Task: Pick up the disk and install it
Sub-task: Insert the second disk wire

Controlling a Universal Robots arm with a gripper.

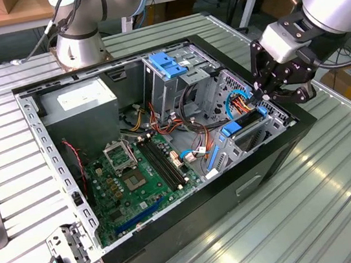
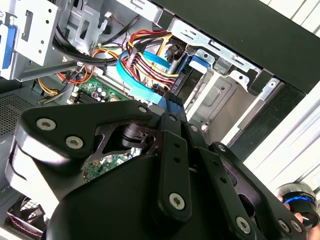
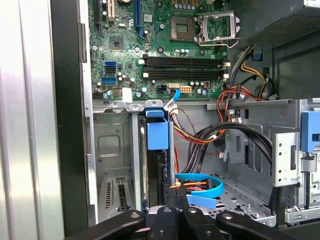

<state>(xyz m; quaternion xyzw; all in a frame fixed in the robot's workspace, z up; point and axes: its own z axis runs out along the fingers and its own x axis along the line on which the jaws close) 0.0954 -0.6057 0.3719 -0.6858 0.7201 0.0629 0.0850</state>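
**A:** So where's the disk [image 1: 247, 122] at right now?

**B:** It's standing on edge in the metal drive bay [image 3: 114, 165] at the front corner of the open computer case [image 1: 194, 220], near the exterior view's right. Blue carrier, dark drive body. In the first wrist view you can see the disk [image 3: 157, 150] running down alongside the bay wall, blue tab at the end toward the motherboard [image 3: 160, 45].

**A:** And the gripper?

**B:** The gripper [image 1: 267, 95] is right at the end of the disk nearest the case's outer wall. In the first wrist view the fingers [image 3: 176, 200] are shut beside the disk's edge, so it's not grasping it. The black linkage of the gripper [image 2: 172, 112] takes up most of the second wrist view, tips pointed at that same blue piece.

**A:** Anything else around there?

**B:** A light-blue ribbon cable [image 3: 205, 187] loops just beside the disk, plus a bundle of red, yellow and orange wires [image 2: 147, 47]. The grey power supply box [image 1: 86, 101] sits at the far corner, and the arm's base [image 1: 78, 40] stands behind the case on the ribbed metal table [image 1: 341, 193].
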